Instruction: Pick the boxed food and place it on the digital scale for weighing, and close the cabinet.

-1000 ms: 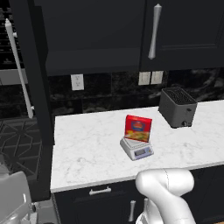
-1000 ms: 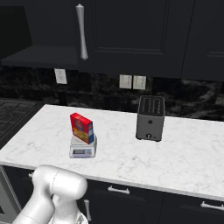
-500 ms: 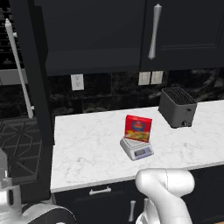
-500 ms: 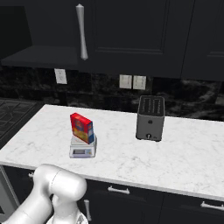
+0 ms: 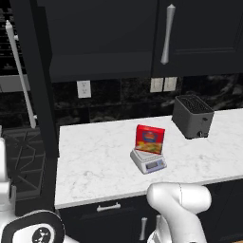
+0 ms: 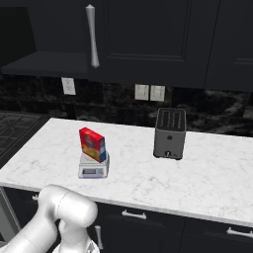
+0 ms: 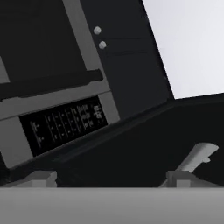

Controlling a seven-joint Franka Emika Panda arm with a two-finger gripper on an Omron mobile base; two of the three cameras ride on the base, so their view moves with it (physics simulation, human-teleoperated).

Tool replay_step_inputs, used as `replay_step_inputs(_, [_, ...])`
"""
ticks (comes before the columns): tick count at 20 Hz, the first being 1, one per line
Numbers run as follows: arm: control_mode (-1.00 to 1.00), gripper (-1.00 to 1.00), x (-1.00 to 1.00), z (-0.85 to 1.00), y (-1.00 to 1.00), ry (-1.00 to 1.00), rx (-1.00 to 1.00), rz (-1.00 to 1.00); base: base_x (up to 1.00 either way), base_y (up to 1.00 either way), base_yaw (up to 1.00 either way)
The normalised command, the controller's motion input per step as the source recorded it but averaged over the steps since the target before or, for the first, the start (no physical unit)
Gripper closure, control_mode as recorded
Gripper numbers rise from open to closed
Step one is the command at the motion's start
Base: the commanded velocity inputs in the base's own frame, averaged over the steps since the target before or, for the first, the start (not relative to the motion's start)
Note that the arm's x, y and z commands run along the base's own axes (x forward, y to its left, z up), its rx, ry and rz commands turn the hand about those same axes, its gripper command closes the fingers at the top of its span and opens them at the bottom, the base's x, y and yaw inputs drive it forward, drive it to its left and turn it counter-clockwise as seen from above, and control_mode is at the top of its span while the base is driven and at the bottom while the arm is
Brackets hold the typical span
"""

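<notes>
1. Boxed food (image 5: pixel 150 139) stands upright on digital scale (image 5: pixel 148 161), same spot as a sec ago, so the placing looks done.
2. Gripper (image 7: pixel 109 179) down low by dark appliance front, jaws wide, holding nothing.
3. Left upper cabinet door looks open; can't tell for sure.

A white marble countertop with faint grey veining (image 5: pixel 95 156) runs along the black stone backsplash, above dark lower drawers. Directly on it sits a small light-grey digital scale with a bluish display panel (image 5: pixel 149 163), set near the middle of the slab and closer to the front edge than to the wall. A dark grey boxy two-slot toaster (image 5: pixel 191 116) stands on the same surface, well apart from the scale and further back (its slots face up). In the right base view the toaster (image 6: pixel 169 133) stands right of the scale (image 6: pixel 93 168).
</notes>
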Motion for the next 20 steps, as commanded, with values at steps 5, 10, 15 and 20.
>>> replay_step_inputs(5, [-1.00,-1.00,0.63,-0.07,-0.46,0.12,0.21,-0.03,0.00,0.00,0.00])
replay_step_inputs(10, [-1.00,-1.00,0.43,-0.12,0.09,0.16,0.03,-0.17,0.00,0.00,0.00])
replay_step_inputs(15, [-1.00,-1.00,0.41,-0.33,0.55,0.14,-0.06,-0.36,0.00,0.00,0.00])
replay_step_inputs(20, [-1.00,-1.00,0.47,-0.10,-0.18,0.21,0.00,-0.29,0.00,0.00,0.00])
